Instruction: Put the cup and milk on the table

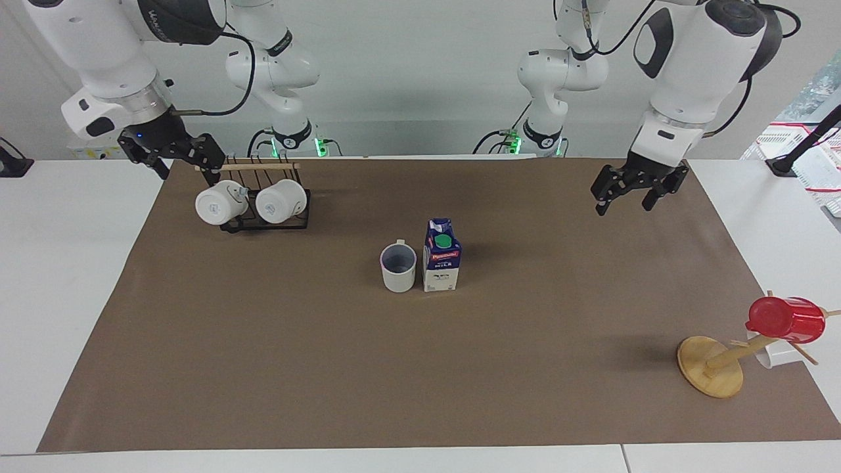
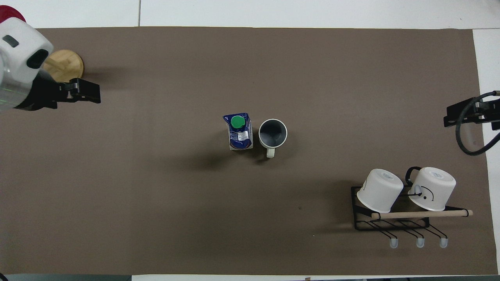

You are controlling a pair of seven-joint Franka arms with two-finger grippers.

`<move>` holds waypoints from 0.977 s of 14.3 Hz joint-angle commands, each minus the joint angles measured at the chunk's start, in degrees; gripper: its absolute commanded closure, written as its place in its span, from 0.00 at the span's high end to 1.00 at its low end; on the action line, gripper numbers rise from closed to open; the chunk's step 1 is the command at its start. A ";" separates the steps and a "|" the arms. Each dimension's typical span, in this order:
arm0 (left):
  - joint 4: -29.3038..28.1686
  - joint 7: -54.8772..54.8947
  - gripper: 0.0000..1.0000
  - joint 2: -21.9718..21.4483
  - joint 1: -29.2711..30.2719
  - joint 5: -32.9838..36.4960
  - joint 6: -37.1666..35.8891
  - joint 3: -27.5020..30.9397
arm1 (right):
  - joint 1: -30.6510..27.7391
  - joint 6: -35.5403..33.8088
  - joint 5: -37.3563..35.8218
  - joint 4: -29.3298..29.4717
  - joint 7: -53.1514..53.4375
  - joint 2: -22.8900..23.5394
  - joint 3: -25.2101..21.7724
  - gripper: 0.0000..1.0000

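Observation:
The cup (image 1: 398, 267), off-white with a grey-blue inside, stands upright on the brown mat (image 1: 263, 361) of the white table (image 1: 66, 263); it also shows in the overhead view (image 2: 272, 132). The milk (image 1: 441, 256) stands upright close beside it, toward the left arm's end, green cap up (image 2: 239, 132). My left gripper (image 1: 623, 205) is open and empty, up in the air over the mat near its edge at the left arm's end (image 2: 84, 90). My right gripper (image 1: 187, 172) (image 2: 465, 113) is open and empty, waiting over the mat's edge beside the mug rack.
A black wire rack (image 1: 263, 223) with two white mugs (image 2: 406, 189) sits at the right arm's end, near the robots. A tilted wooden mug tree (image 1: 709, 364) with a red cup (image 1: 785, 320) stands at the left arm's end, far from the robots.

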 commanded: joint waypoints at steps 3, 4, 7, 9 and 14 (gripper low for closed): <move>6.24 8.07 1.00 0.63 5.59 -0.60 -8.06 -0.37 | 0.14 -0.13 -0.04 0.04 -0.88 -0.29 0.33 1.00; 6.43 8.08 1.00 0.72 5.68 -0.51 -8.94 -0.37 | 0.49 1.62 -0.57 0.04 -2.45 -0.12 0.33 1.00; 5.82 8.17 1.00 -0.06 6.12 -1.21 -10.09 -0.37 | -0.20 4.71 -0.57 0.04 -3.87 0.15 0.24 1.00; 5.64 8.17 1.00 -0.15 6.39 -1.30 -10.53 -0.55 | 0.41 3.83 -0.57 0.13 -3.78 0.06 0.24 1.00; 4.15 8.43 1.00 -0.94 6.39 -1.22 -10.10 -0.72 | 0.41 1.02 0.13 1.01 -3.52 0.06 0.33 1.00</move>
